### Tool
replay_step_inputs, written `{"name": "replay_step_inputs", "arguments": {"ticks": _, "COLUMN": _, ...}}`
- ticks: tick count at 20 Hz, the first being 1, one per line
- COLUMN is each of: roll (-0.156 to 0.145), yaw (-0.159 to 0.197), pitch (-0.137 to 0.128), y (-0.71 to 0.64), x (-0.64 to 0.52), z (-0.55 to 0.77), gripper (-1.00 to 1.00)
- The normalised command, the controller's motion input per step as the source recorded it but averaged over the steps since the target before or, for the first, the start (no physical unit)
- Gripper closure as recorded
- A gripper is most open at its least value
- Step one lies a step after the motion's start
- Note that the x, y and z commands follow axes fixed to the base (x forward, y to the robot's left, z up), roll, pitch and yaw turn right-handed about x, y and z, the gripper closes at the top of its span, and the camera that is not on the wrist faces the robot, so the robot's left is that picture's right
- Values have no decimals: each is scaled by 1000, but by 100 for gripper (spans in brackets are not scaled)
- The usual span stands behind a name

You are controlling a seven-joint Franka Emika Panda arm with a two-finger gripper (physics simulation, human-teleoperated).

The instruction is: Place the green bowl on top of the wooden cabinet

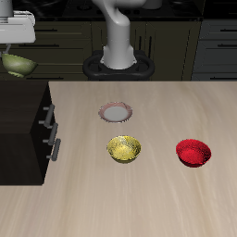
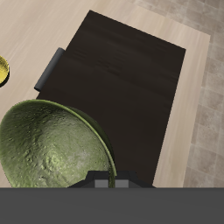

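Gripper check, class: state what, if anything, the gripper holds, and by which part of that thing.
The gripper holds the green bowl by its rim, as the wrist view shows, up in the air above the wooden cabinet.

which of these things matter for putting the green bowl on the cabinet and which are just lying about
Belongs to the job:
- green bowl, held up in the hand above the cabinet
- wooden cabinet, flat top bare

Just lying about:
- yellow patterned bowl
- red bowl
- small plate behind the yellow bowl
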Motion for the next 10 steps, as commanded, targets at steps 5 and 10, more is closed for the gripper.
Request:
{"name": "replay_step_inputs", "arguments": {"ticks": 5, "roll": -8, "yaw": 11, "pitch": 9, "y": -24, "x": 98, "z": -43, "gripper": 100}}
{"name": "replay_step_inputs", "arguments": {"ticks": 10, "roll": -18, "yaw": 6, "pitch": 7, "y": -45, "x": 47, "z": -5, "gripper": 100}}
